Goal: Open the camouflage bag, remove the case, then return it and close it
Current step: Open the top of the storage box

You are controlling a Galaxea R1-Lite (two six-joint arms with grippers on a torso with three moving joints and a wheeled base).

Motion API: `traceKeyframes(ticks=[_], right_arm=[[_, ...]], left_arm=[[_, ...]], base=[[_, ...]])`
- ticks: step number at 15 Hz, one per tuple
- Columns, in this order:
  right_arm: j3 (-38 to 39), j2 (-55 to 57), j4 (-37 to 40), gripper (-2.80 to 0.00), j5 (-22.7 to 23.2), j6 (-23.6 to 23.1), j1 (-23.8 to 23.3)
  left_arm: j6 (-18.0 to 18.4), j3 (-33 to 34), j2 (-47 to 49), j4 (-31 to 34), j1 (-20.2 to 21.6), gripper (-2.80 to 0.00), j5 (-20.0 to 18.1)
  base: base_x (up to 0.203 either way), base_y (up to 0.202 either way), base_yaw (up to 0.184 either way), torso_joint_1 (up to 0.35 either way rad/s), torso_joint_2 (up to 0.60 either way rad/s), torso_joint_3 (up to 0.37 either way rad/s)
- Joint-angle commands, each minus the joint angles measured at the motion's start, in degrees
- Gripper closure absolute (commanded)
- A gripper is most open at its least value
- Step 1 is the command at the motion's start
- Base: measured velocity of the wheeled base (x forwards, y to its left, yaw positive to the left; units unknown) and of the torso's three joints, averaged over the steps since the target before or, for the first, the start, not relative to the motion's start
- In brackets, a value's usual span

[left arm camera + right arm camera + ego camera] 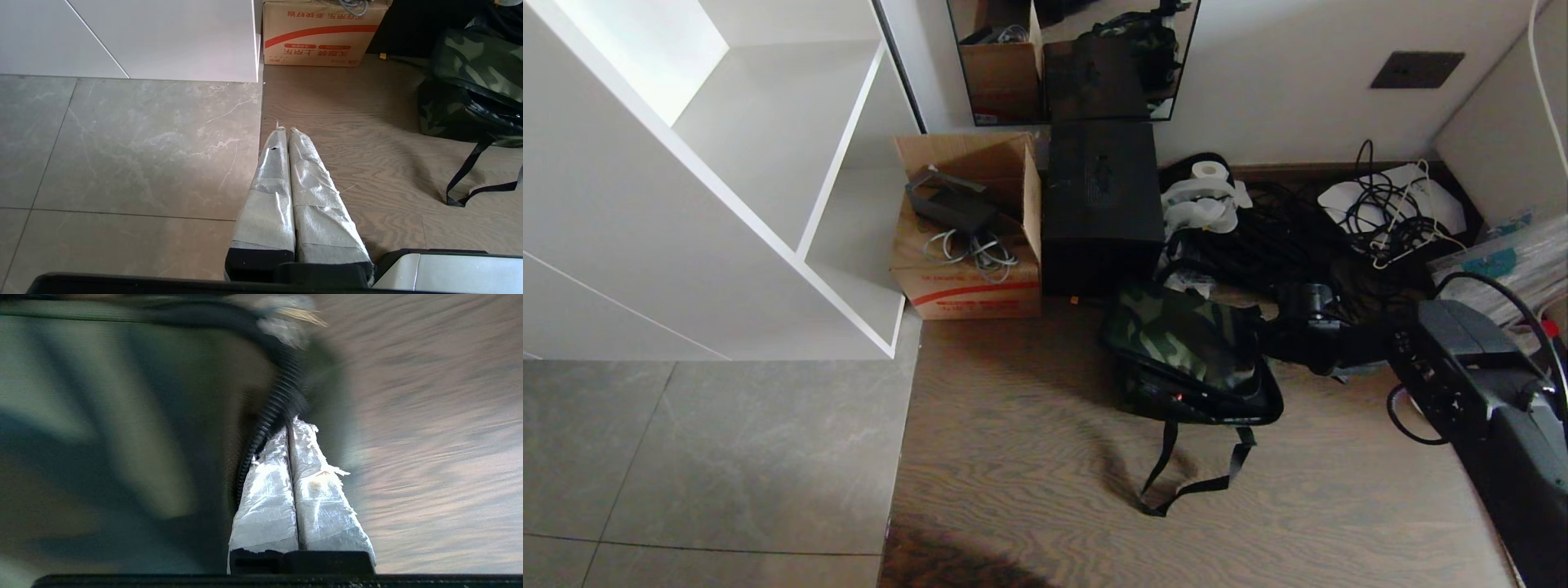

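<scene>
The camouflage bag (1180, 335) lies on the wooden floor in front of the tall black box; it also shows in the left wrist view (478, 69). Below its top flap, along the near side, a black strip with a small red spot (1176, 398) shows, apparently the case inside. My right arm (1462, 367) reaches in from the right to the bag's right end. There my right gripper (291, 422) is shut, its taped tips against the bag's black zipper edge (269, 412). I cannot tell whether anything thin is pinched. My left gripper (284, 130) hangs shut and empty over the floor, left of the bag.
Against the wall stand a cardboard box (968, 245) with cables, the tall black box (1101, 204) and a mirror (1078, 57). A white shelf unit (768, 163) fills the left. Cables and a paper roll (1209, 171) lie behind the bag. Its black strap (1192, 478) trails toward me.
</scene>
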Motion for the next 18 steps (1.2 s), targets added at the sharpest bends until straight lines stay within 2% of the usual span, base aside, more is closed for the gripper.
traceKeyframes(ticks=[1,3,7,8,11,12,13,16,17,18], right_arm=[[0.08,-1.00,-0.12,0.00,-0.23,3.17,2.00],[0.75,-2.10,1.98,0.00,-0.23,6.13,3.87],[1.59,-3.07,5.87,0.00,-0.11,5.28,2.76],[1.89,-4.00,6.48,0.00,0.10,3.79,1.05],[2.45,-5.92,6.82,0.00,0.08,-7.14,-6.01],[2.56,-6.28,6.94,0.00,0.54,-9.31,-8.23],[2.61,-6.92,7.98,0.00,2.66,-10.28,-9.55],[4.89,-12.27,13.42,0.00,4.34,-13.58,-12.73],[4.98,-12.58,13.79,0.00,4.89,-11.12,-12.71],[4.48,-12.90,13.91,0.00,5.55,-5.04,-11.79]], left_arm=[[0.00,0.07,0.00,-0.05,0.00,0.00,0.00],[0.00,0.03,0.00,0.04,0.00,0.00,0.00],[0.00,-0.01,0.00,0.04,0.00,0.00,0.00],[0.00,0.07,0.00,0.04,0.00,0.00,0.00],[0.00,0.05,0.00,0.04,0.00,0.00,0.00],[0.00,-0.01,0.00,0.04,0.00,0.00,0.00],[0.00,-0.01,0.00,0.04,0.00,0.00,0.00],[0.00,0.07,0.00,-0.03,0.00,0.00,0.00],[0.00,-0.01,0.00,0.04,0.00,0.00,0.00],[0.00,-0.01,0.00,0.04,0.00,0.00,0.00]], base=[[0.000,0.000,0.000,0.000,0.00,0.000],[0.000,0.000,0.000,0.000,0.00,0.000],[0.000,0.000,0.000,0.000,0.00,0.000],[0.000,0.000,0.000,0.000,0.00,0.000],[0.000,0.000,0.000,0.000,0.00,0.000],[0.000,0.000,0.000,0.000,0.00,0.000],[0.000,0.000,0.000,0.000,0.00,0.000],[0.000,0.000,0.000,0.000,0.00,0.000],[0.000,0.000,0.000,0.000,0.00,0.000],[0.000,0.000,0.000,0.000,0.00,0.000]])
